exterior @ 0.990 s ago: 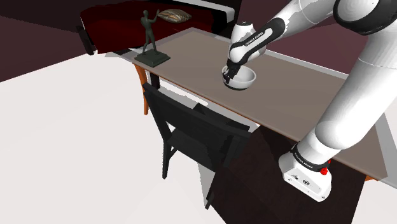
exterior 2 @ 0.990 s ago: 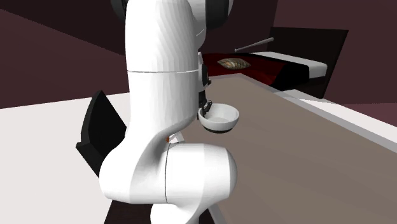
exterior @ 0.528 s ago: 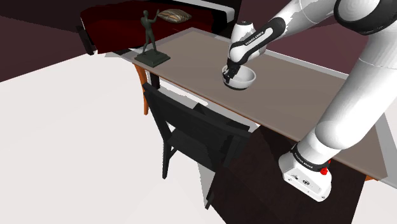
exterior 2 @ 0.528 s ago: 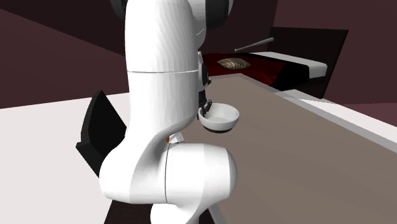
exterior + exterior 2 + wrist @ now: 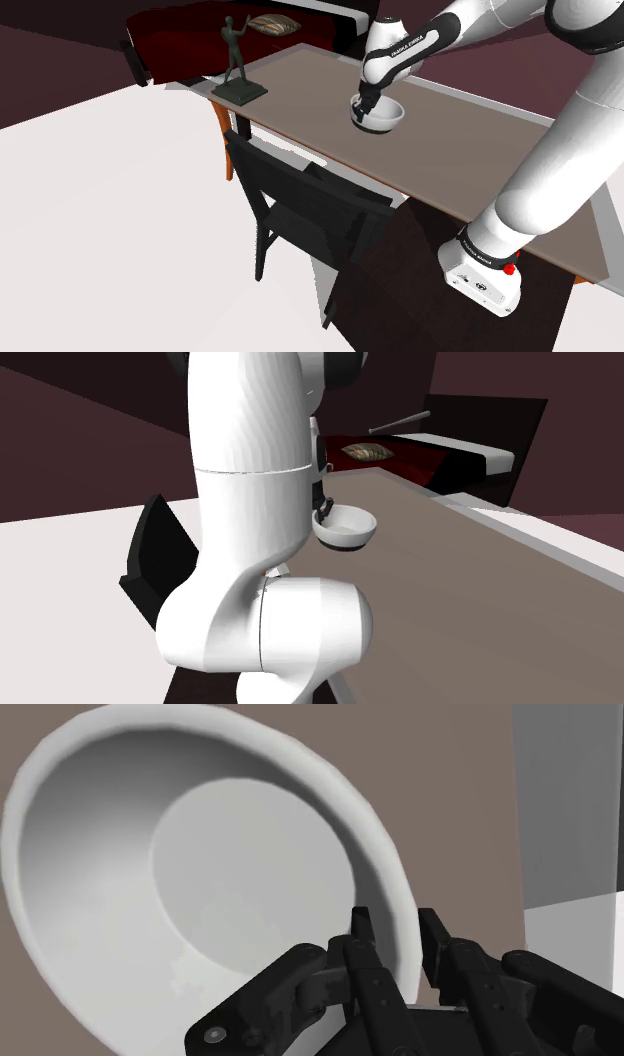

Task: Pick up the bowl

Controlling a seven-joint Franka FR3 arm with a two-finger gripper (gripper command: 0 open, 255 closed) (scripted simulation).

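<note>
The white bowl (image 5: 381,115) hangs a little above the brown table (image 5: 470,160), its dark underside showing. My black gripper (image 5: 361,106) is shut on the rim at the bowl's side toward the shoulder view's left. In the second exterior view the bowl (image 5: 347,529) floats just over the tabletop beside the white arm, with the gripper (image 5: 324,510) clasping its rim. In the wrist view the two fingers (image 5: 362,936) pinch the thick rim of the bowl (image 5: 170,884), one inside and one outside.
A dark figurine (image 5: 237,62) on a square base stands at the table's far corner. A black chair (image 5: 300,205) is tucked against the table's near edge. A dark red bed with a patterned cushion (image 5: 271,24) lies beyond the table.
The gripper has risen with the bowl clasped in it. The bowl has left the tabletop and sits higher in both exterior views.
</note>
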